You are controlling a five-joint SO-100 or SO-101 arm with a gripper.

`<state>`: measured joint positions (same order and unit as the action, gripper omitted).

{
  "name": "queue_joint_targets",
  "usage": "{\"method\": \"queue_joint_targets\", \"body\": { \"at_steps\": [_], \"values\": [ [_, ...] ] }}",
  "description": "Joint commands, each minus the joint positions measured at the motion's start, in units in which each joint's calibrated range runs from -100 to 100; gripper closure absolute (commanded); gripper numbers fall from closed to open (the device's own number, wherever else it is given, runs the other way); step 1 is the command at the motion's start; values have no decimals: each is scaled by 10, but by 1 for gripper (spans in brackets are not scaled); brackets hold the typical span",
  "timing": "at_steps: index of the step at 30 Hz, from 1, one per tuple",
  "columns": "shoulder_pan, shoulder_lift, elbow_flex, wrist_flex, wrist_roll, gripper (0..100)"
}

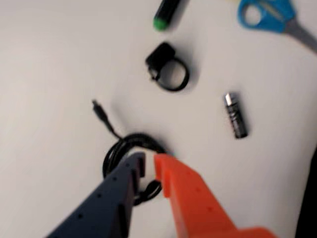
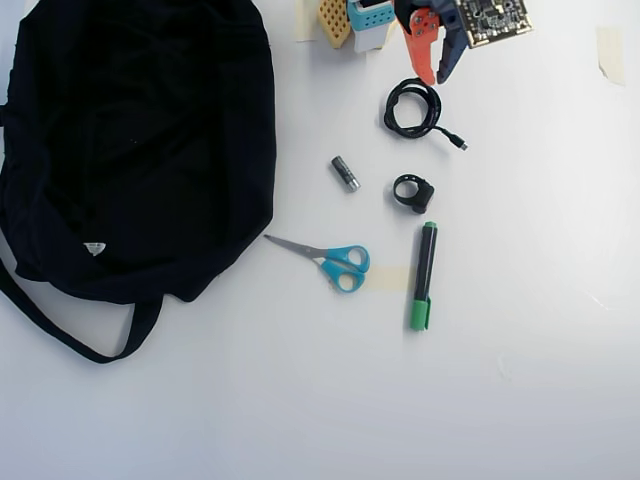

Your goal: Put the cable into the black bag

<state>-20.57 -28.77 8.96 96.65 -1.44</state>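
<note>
gripper (image 1: pixel 148 163) spread a bit, tips right over cable (image 1: pixel 119 146) coil's near rim, not pinching; bag (image 2: pixel 130 140) well apart.

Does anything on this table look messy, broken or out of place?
Nothing stands out. The cable, battery, ring clip, scissors and marker lie apart and intact on the table, beside the slumped black bag.
</note>
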Motion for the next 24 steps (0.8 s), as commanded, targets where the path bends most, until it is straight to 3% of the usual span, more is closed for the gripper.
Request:
{"method": "queue_joint_targets", "body": {
  "at_steps": [1,10,19,24],
  "values": [
    [4,-4,16,6,-2,98],
    [-26,-4,91,-17,-61,97],
    [-37,-5,177,-76,-71,69],
    [-37,-4,215,-122,-73,66]
  ]
}}
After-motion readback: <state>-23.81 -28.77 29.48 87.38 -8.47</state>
